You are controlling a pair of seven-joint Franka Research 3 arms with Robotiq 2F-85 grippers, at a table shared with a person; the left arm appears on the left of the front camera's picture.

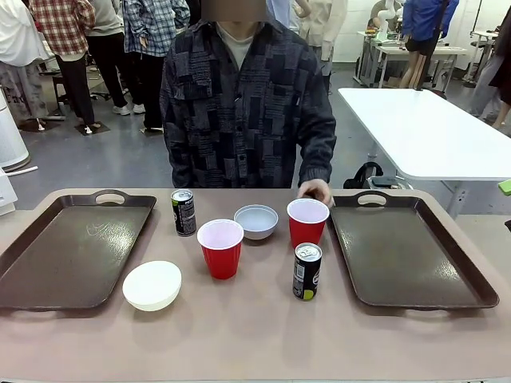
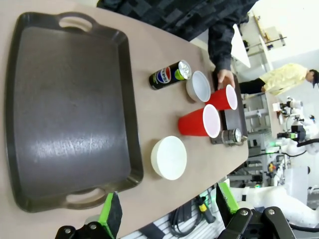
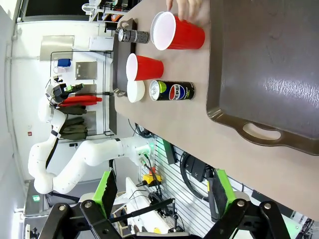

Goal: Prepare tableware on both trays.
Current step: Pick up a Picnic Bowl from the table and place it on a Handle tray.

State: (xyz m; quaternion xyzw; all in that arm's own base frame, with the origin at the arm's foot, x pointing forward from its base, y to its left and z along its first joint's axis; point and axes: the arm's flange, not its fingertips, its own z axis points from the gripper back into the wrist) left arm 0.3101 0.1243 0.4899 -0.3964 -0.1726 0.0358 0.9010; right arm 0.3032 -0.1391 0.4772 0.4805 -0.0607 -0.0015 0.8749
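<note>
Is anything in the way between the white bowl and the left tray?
No, nothing visible. The white bowl sits on the table just beside the left tray, near its front corner, with nothing between them.

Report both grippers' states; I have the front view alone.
Observer: The left gripper is open and empty, above the near edge of the table by the left tray.
Operator: Now the right one.
Observer: The right gripper is open too, holding nothing, near the front handle of the right tray.
Operator: Read the label on the can nearest that tray.
Observer: In the right wrist view that can reads Pepsi.
</note>
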